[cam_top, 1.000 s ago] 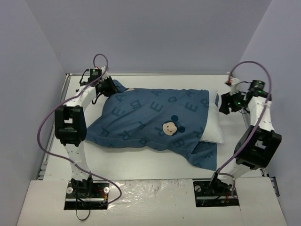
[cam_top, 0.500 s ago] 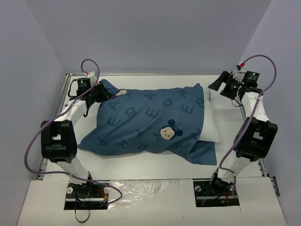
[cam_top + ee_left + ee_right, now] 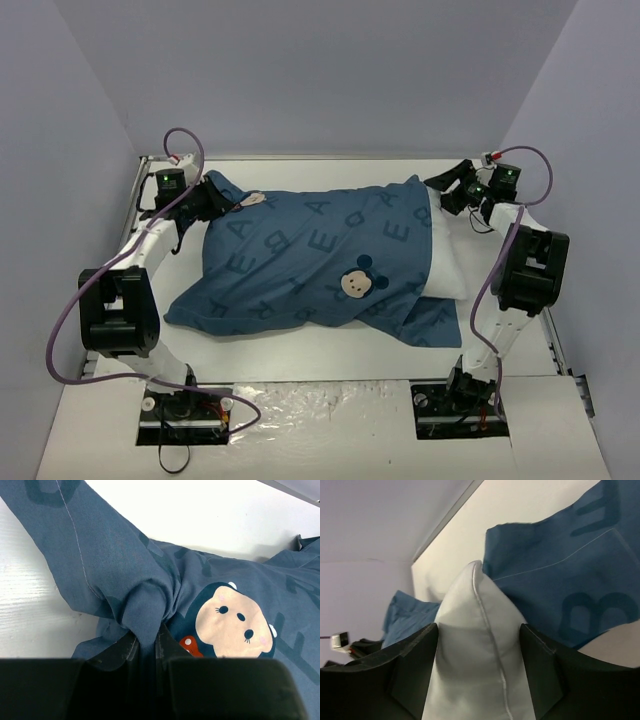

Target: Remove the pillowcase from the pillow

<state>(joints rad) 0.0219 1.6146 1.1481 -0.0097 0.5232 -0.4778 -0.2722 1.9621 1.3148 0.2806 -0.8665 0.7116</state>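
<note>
L gripper (image 3: 147, 647) is clamped on a bunched fold of the pillowcase (image 3: 300, 260) at the table's (image 3: 320, 352) far left, while R gripper (image 3: 479, 630) straddles the pillow (image 3: 447, 268) corner poking out at right, both fingers touching it, tho whether they squeeze I can't tell.

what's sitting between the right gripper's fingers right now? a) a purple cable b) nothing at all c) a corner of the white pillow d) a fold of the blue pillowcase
c: in the right wrist view a corner of the white pillow fills the gap between the fingers of the right gripper, while the blue pillowcase lies beyond it, outside the fingers.
</note>
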